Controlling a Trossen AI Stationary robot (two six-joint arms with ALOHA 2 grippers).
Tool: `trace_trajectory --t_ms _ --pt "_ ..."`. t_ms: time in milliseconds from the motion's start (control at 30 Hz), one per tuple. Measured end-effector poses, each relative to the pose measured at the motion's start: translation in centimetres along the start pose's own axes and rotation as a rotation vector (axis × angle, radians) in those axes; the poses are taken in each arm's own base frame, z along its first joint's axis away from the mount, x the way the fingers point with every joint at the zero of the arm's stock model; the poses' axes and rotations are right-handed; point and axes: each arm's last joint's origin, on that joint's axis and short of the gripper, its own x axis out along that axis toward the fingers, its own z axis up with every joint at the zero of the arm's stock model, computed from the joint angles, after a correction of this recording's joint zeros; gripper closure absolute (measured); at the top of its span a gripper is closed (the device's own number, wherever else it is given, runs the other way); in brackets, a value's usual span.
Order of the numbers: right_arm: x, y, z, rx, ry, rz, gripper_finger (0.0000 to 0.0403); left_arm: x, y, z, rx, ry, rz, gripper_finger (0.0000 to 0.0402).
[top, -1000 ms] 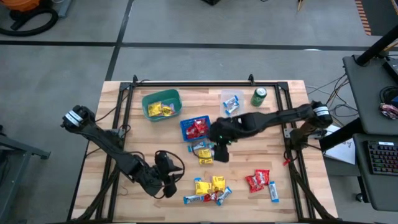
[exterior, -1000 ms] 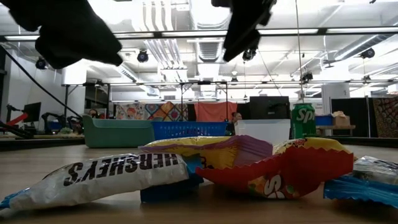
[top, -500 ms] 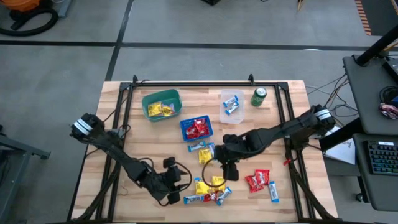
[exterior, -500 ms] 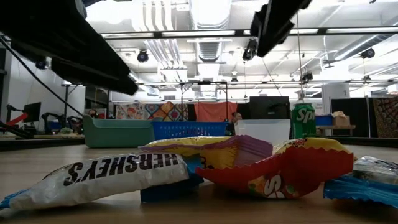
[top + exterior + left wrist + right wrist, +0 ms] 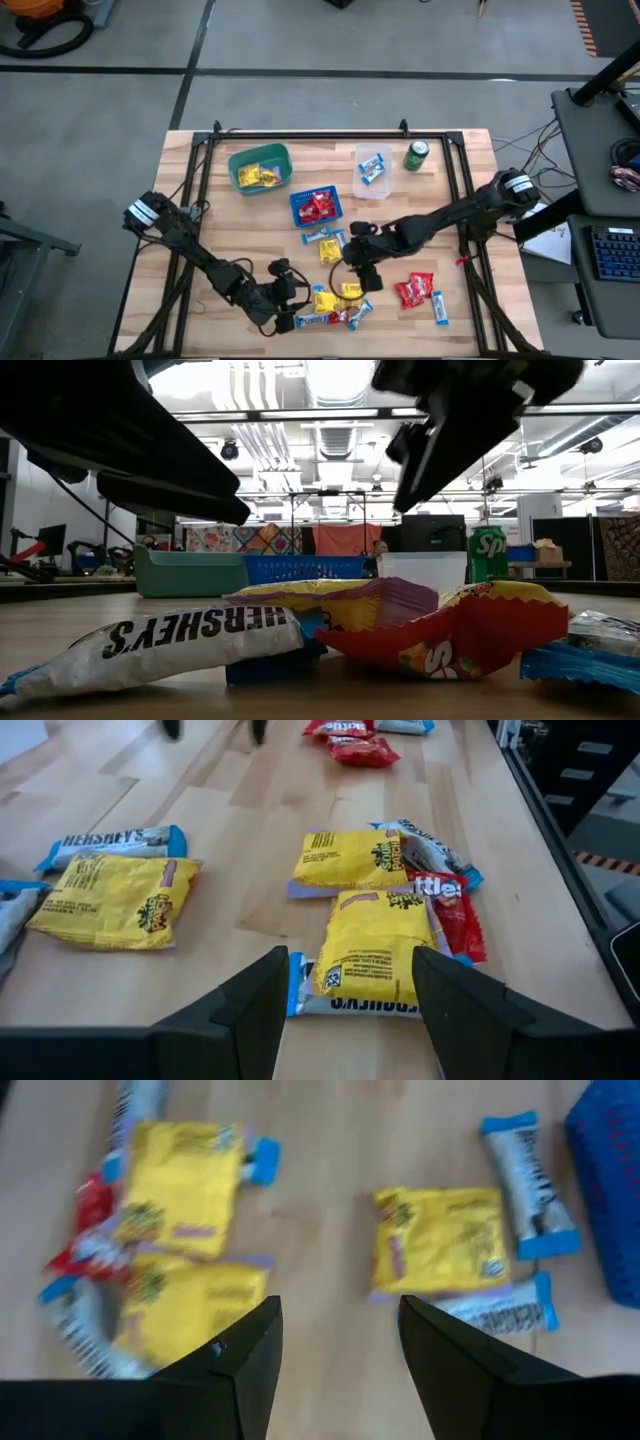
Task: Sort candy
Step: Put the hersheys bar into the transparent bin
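Wrapped candies lie flat on the wooden table. A mixed pile (image 5: 336, 305) of yellow, red and blue-and-white ones sits near the near edge. A yellow candy (image 5: 330, 251) and blue-and-white bars (image 5: 320, 237) lie nearer the middle, and red candies (image 5: 413, 290) lie to the right. My left gripper (image 5: 288, 302) hovers open at the pile's left side; in its wrist view a yellow candy (image 5: 374, 945) lies ahead of the open left gripper (image 5: 350, 1010). My right gripper (image 5: 365, 272) is open above the pile's far side, and in its wrist view this gripper (image 5: 335, 1370) looks down on a yellow candy (image 5: 440, 1240).
Along the far half stand a green basket (image 5: 260, 167) with yellow candies, a blue basket (image 5: 315, 207) with red ones and a clear basket (image 5: 373, 170) with blue-and-white bars. A green can (image 5: 417, 155) stands to their right. One blue-and-white bar (image 5: 440, 308) lies near the table's right near corner.
My right gripper has moved from beside the blue basket toward the near edge, ending over the candy pile. My left gripper has moved right along the near edge toward the same pile. No candy has moved.
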Motion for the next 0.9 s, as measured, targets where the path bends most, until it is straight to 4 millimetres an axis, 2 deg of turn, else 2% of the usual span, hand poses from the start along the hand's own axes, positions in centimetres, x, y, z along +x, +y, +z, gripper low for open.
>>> trace_trajectory --t_ms 133,300,467,700,900 --pt "1.1 -0.6 -1.3 0.021 -0.029 -0.033 0.0211 0.0 0.0 0.0 0.002 -0.002 0.006 0.0206" --pt "1.9 -1.3 -3.2 0.094 0.002 -0.195 0.0211 0.1 0.3 0.2 0.045 -0.033 0.063 0.0206" --pt "2.8 -1.6 -4.7 0.173 -0.038 -0.227 0.0211 0.3 0.8 0.7 0.104 -0.039 0.083 0.0206" --pt "3.9 -2.2 -5.1 0.39 -0.144 -0.332 0.0211 -0.8 1.9 2.1 0.176 -0.011 0.127 0.0206" --pt "5.2 -2.3 -5.6 0.451 -0.146 -0.372 0.0211 -2.2 2.9 2.8 0.231 0.034 0.191 0.0206"
